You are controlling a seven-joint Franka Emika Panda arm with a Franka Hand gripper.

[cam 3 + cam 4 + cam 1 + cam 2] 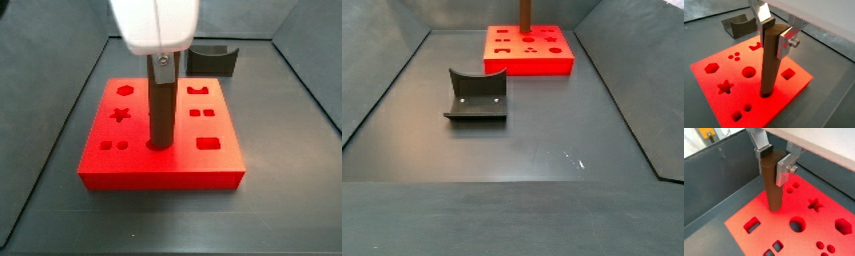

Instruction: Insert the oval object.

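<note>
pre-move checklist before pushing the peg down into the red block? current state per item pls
1. Grip: gripper is shut on the oval object, fingers clamping its upper end. ok.
2. Peg attitude: upright in a side view, no visible tilt. ok.
3. Peg tip position: lower end is at the red block top, near its front middle. ok.
4. Tip seated in the matching hole: the peg hides what lies under it in all views. cannot tell.
5. Neighbouring holes clear: star hole and round hole are empty. ok.
6. Holder stands apart from the block, out of the path. ok.
</note>
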